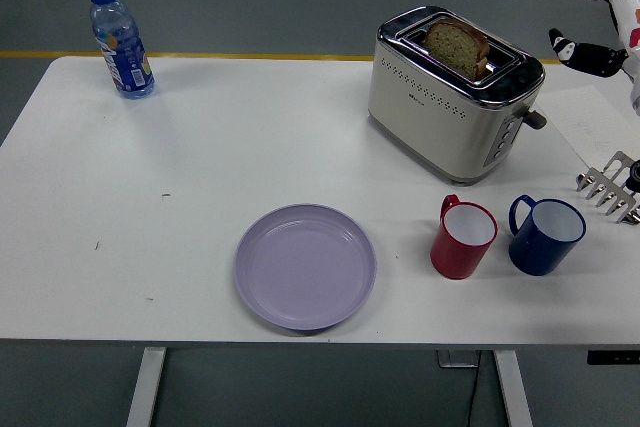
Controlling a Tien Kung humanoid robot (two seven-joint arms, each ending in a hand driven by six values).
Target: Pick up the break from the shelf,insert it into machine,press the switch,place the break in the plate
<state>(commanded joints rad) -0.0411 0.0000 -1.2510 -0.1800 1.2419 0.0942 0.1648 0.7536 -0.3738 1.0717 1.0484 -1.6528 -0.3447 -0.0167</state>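
A slice of brown bread (457, 45) stands raised out of the slot of the cream and chrome toaster (445, 102) at the back right of the table. The toaster's lever (533, 118) sticks out on its right end. My right hand (590, 12) hangs in the air at the top right corner, to the right of the toaster and above it, fingers spread and holding nothing. An empty lilac plate (305, 266) lies near the table's front middle. The metal rack (610, 187) at the right edge holds no bread. My left arm is out of view.
A red mug (462, 238) and a blue mug (545, 234) stand in front of the toaster, between it and the near edge. A water bottle (120, 40) with a blue cap stands at the back left. A sheet of paper (590, 122) lies right of the toaster.
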